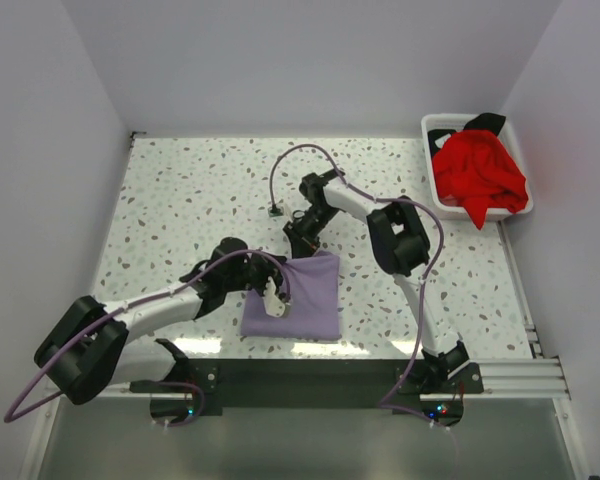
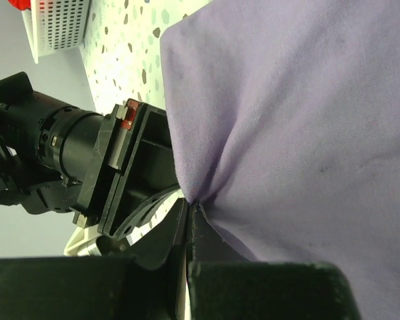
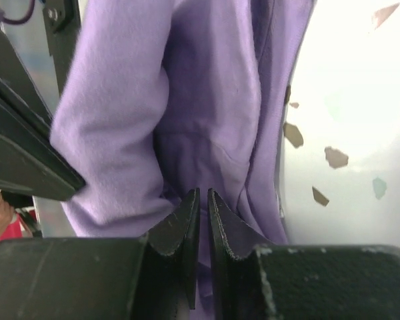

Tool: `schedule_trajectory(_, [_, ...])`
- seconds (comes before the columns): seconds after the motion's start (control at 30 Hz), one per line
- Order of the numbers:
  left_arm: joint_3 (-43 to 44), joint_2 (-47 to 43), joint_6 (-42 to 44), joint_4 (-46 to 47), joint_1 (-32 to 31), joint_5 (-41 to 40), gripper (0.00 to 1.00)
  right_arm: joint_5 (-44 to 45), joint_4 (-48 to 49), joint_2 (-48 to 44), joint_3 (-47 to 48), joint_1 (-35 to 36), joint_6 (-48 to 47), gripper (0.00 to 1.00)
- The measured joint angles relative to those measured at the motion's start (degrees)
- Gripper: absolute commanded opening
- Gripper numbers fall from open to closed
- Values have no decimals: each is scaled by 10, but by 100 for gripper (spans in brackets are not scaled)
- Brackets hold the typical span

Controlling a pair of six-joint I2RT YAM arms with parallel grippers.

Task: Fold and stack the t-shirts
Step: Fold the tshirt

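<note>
The lavender t-shirt (image 1: 310,300) lies on the near middle of the table (image 1: 180,200) as a compact rectangle, so its folding looks nearly done. The left gripper (image 1: 272,298) is closed tight on a pinch of cloth at the shirt's far edge, and the right gripper (image 1: 302,240) has its fingers all but together on a thin fold near the middle of the far edge. The red t-shirt (image 1: 477,172) and the black t-shirt (image 1: 488,122) sit crumpled in the white basket (image 1: 435,128) at the far right, so I judge two shirts unfolded and no stack begun; no brand, label or readable writing shows anywhere.
</note>
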Motion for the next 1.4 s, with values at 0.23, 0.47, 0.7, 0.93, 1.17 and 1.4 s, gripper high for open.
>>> schedule_trajectory(0.23, [-1,0,5,12,0,0,0,21,-11,16,4,-2,-11,12])
schedule_trajectory(0.47, [2,13,4,35,0,-3,0,9,-26,33,6,-4,-19,12])
schedule_trajectory(0.7, [9,61,5,68,11,-12,0,8,-32,33,6,-4,-28,12])
schedule_trajectory(0.93, [8,101,6,117,12,-23,4,23,-43,33,22,-4,-28,22])
schedule_trajectory(1.17, [1,83,12,119,17,-33,41,83,-41,31,84,-5,-19,38])
schedule_trajectory(1.4, [46,-22,-59,6,32,-18,51,154,-47,3,111,-6,-21,49])
